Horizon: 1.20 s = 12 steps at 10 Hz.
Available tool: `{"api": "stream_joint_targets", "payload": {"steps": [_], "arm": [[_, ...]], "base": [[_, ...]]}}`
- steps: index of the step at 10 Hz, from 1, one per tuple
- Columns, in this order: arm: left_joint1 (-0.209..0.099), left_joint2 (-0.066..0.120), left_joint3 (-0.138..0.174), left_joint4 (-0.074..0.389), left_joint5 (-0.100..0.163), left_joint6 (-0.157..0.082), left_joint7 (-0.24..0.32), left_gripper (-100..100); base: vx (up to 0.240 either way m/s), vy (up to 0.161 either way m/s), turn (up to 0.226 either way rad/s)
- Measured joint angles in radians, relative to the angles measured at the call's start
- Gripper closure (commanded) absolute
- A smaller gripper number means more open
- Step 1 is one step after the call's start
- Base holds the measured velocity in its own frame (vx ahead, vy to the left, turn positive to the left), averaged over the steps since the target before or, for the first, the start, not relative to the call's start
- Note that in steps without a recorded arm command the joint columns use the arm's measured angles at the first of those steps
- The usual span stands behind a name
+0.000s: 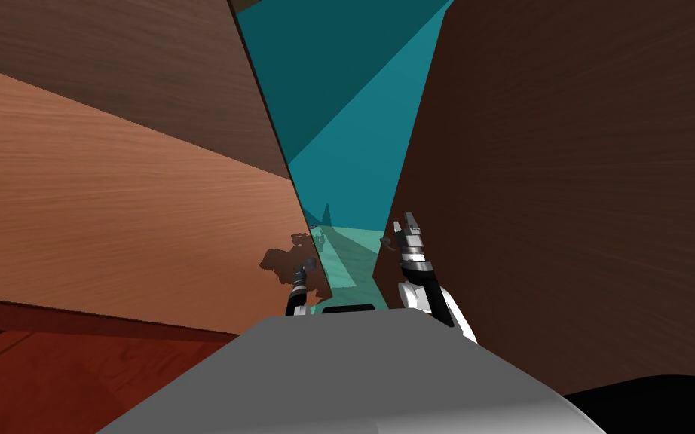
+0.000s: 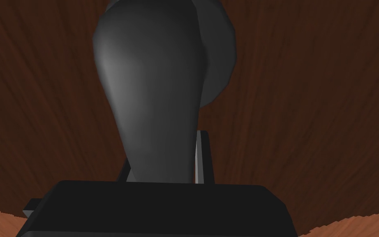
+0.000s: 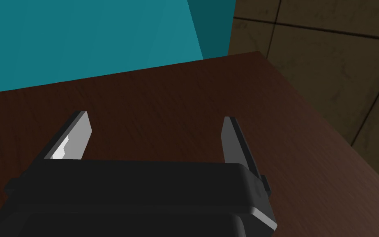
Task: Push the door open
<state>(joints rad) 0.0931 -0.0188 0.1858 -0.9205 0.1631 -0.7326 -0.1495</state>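
Looking down from the head view, the door (image 1: 150, 226) is ajar, and a teal wall (image 1: 353, 113) shows in the gap beside its edge. The left gripper (image 1: 304, 273) is at this edge. The right gripper (image 1: 406, 226) is across the gap from the door, near a dark brown panel (image 1: 564, 188).

In the left wrist view, the fingers (image 2: 201, 156) pinch the dark grey handle (image 2: 151, 90) on the door.

In the right wrist view, the fingers (image 3: 74, 135) are spread and hold nothing.

I think the pinch may slip off the rounded handle if the push goes sideways. The right arm may also catch the panel.
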Motion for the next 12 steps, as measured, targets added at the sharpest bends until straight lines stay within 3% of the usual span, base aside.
{"api": "stream_joint_targets", "payload": {"steps": [4,6,7,8,9,10,12], "arm": [[-0.005,0.024,0.025,-0.002,0.016,-0.001,-0.014,100],[-0.016,0.051,0.041,0.014,0.027,-0.01,-0.009,100],[-0.021,0.054,0.053,0.029,0.033,-0.023,-0.015,100],[0.001,0.047,0.056,-0.019,0.035,0.003,-0.024,100],[-0.007,0.05,0.065,-0.015,0.04,0.011,-0.03,100],[0.005,0.056,0.072,-0.025,0.045,0.012,-0.028,100],[-0.016,0.062,0.093,0.011,0.058,-0.004,-0.034,100]], "base": [[0.193,0.034,0.034],[0.173,0.031,0.083],[0.136,0.024,-0.012],[0.135,0.005,0.045],[0.157,0.0,0.083],[0.143,-0.011,0.035],[0.158,-0.009,0.047]]}}
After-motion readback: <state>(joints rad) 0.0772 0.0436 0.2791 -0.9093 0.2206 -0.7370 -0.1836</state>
